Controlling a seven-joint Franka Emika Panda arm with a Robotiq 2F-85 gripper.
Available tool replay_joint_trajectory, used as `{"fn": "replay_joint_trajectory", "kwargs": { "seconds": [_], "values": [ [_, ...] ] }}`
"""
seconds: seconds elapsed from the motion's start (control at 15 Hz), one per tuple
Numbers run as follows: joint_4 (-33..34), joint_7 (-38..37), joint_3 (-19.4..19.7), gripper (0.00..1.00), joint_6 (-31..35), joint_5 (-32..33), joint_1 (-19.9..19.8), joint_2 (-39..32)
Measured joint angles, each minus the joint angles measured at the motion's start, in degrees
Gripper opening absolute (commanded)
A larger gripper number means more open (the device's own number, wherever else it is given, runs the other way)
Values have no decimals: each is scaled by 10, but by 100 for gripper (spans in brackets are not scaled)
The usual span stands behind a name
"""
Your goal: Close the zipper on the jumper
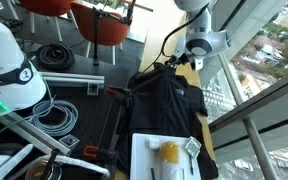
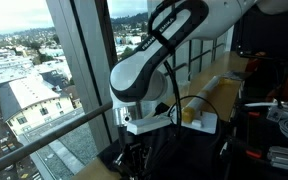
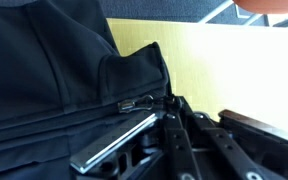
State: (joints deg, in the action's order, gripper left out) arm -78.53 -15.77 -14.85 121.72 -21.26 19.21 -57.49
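Note:
The black jumper (image 1: 169, 100) lies spread on the table, its collar end towards the arm. In the wrist view the jumper (image 3: 44, 70) fills the left side, and the zipper (image 3: 134, 104) shows as a silver pull tab at the collar's edge. My gripper (image 3: 170, 102) has its fingertips shut on the collar's edge, just past the zipper's slider. In both exterior views the gripper (image 1: 176, 63) (image 2: 136, 150) is down at the collar end of the jumper (image 2: 119, 160). The line of teeth is too dark to make out.
A wooden table top (image 3: 224, 60) lies beyond the collar. A white tray (image 1: 144, 150) holding a yellow object (image 1: 169, 152) stands at the jumper's near end. Coiled cables (image 1: 54, 115) and clamps lie beside it. A glass window with a railing (image 2: 54, 135) stands close by the arm.

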Motion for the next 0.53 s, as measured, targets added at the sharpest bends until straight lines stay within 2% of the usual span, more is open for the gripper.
{"fn": "replay_joint_trajectory", "kwargs": {
  "seconds": [0.53],
  "values": [
    [-7,57,-24,2,24,-15,-13,-4]
  ]
}}
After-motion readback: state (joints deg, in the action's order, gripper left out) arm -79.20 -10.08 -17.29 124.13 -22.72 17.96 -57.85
